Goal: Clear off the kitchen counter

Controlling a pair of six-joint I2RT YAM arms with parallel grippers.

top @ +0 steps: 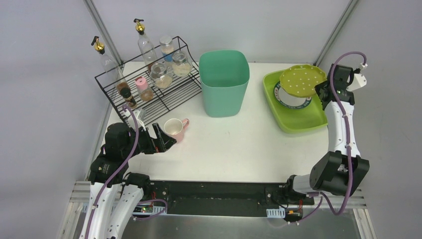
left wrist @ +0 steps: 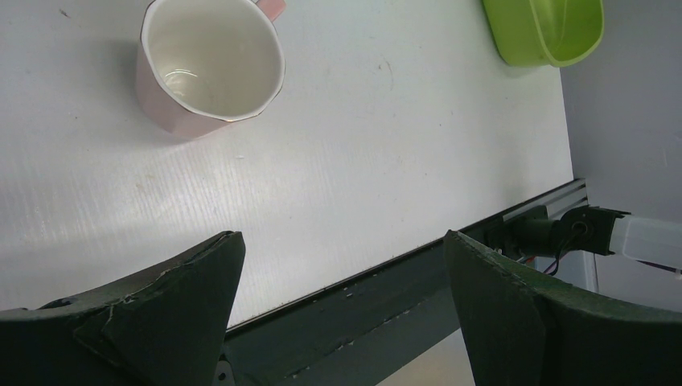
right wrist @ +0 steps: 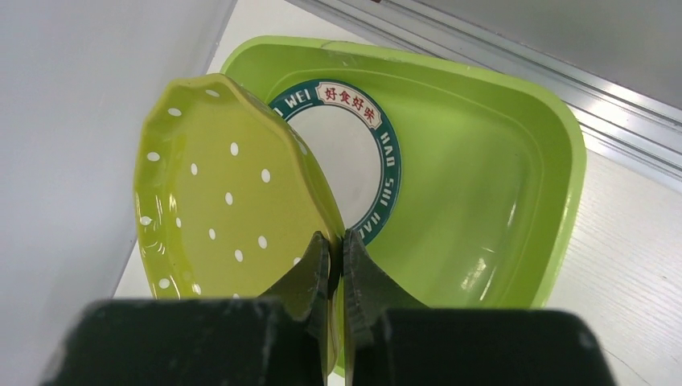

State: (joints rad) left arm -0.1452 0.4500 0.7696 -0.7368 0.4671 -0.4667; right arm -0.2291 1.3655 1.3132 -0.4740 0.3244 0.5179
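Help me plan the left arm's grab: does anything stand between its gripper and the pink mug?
Nothing visible does. The left gripper stands open, and only bare kitchen counter lies between it and the pink mug, upright just ahead.

We see pale grey walls (top: 45, 59) on three sides (plain, evenly lit), a slanted metal post (top: 104, 30) at each back corner, and a metal rail (top: 79, 190) along the white counter's (top: 234, 149) near edge.

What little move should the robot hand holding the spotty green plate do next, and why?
Probably lower the round yellow-green plate with white dots onto the white teal-rimmed plate in the lime-green plastic tray. The right gripper is shut on its rim, holding it over that tray, so it looks ready to set down.
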